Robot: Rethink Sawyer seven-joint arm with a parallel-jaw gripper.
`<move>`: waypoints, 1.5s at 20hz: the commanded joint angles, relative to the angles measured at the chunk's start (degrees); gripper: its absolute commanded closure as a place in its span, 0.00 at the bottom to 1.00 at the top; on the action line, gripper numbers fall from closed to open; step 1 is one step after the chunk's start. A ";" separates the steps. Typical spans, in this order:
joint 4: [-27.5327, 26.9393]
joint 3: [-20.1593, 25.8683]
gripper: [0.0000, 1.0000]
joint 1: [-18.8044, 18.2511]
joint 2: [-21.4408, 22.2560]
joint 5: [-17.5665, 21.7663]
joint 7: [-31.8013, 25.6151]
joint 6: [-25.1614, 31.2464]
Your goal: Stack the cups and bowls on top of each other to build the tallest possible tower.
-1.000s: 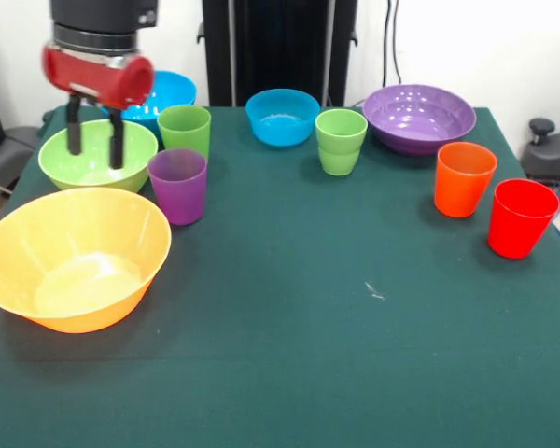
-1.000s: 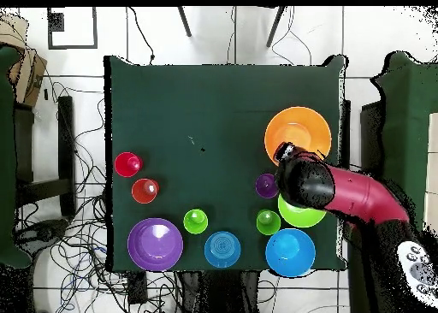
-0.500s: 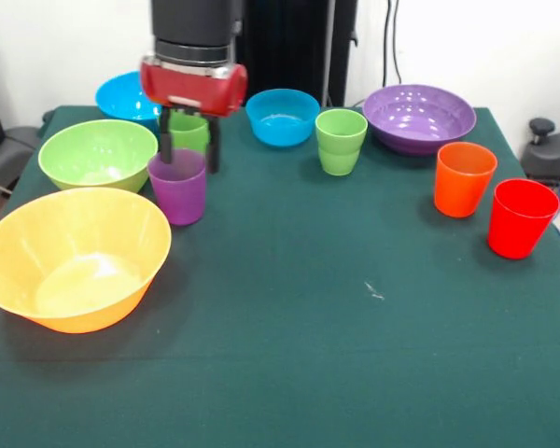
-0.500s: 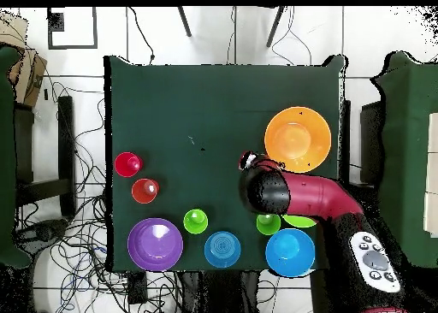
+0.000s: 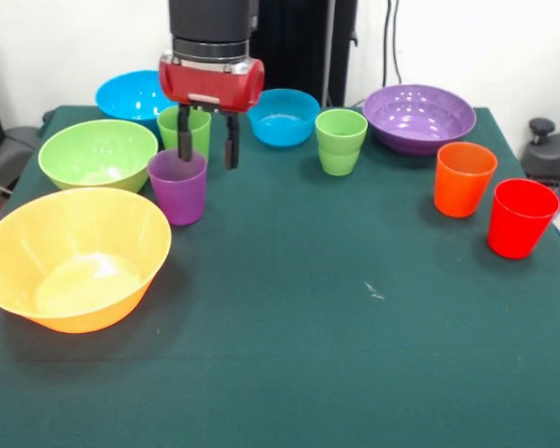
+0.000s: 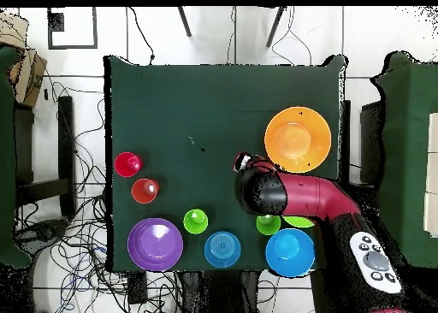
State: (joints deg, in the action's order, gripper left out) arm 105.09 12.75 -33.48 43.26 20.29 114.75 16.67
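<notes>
All cups and bowls stand apart on the green table; nothing is stacked. My gripper [image 5: 208, 151] is open and empty, hanging just above and in front of the right rim of the purple cup [image 5: 178, 187]. One finger [image 5: 184, 145] is in front of a lime green cup [image 5: 189, 124]; the other hangs to the right of the purple cup. The big orange bowl [image 5: 70, 257] and the green bowl [image 5: 98, 154] are at the left. In the overhead view my arm [image 6: 295, 196] hides the purple cup and most of the green bowl [image 6: 299, 221].
At the back are a large blue bowl [image 5: 131, 93], a smaller blue bowl [image 5: 282, 117], a second green cup [image 5: 341, 140] and a purple bowl [image 5: 419, 117]. An orange cup [image 5: 464, 177] and a red cup [image 5: 521, 217] stand at the right.
My gripper has moved from above the green bowl to the right in the front view, to the purple cup, still open and empty. No cup or bowl has moved.
</notes>
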 commanded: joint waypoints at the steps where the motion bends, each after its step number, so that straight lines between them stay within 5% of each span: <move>1: -7.41 6.81 0.00 -2.60 -0.88 -0.86 -6.00 9.50; 10: -23.15 8.10 0.00 -3.25 -10.50 1.02 -9.11 13.89; 16: -28.11 7.16 0.00 -2.03 -13.44 1.21 -7.00 14.69; 23: -20.93 5.46 0.00 -1.13 -8.99 0.54 -2.58 12.32; 30: -19.50 5.12 0.00 -0.52 -8.55 0.22 -1.22 11.53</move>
State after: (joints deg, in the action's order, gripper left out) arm 84.74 14.99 -35.82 33.97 20.24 114.75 24.75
